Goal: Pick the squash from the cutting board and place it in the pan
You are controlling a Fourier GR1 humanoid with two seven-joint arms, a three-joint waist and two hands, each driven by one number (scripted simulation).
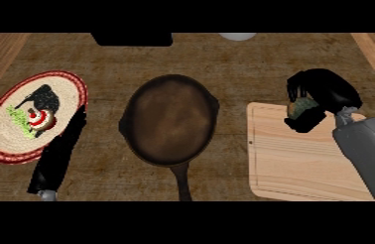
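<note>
One stage is judged done: the squash (pixel 301 108) is held in the curled fingers of the right hand (pixel 320 91) above the cutting board (pixel 300 163), while transfer to the pan (pixel 170 120) remains.

— Any writing, labels or numbers to read here?
— None. The plate (pixel 70 89) at nine o'clock bears only a picture and red rim, no letters.

A kitchen: wooden counter (pixel 219 59), a pan (pixel 170 120) left of the right hand (pixel 322 96), a cutting board (pixel 300 158) under it.
</note>
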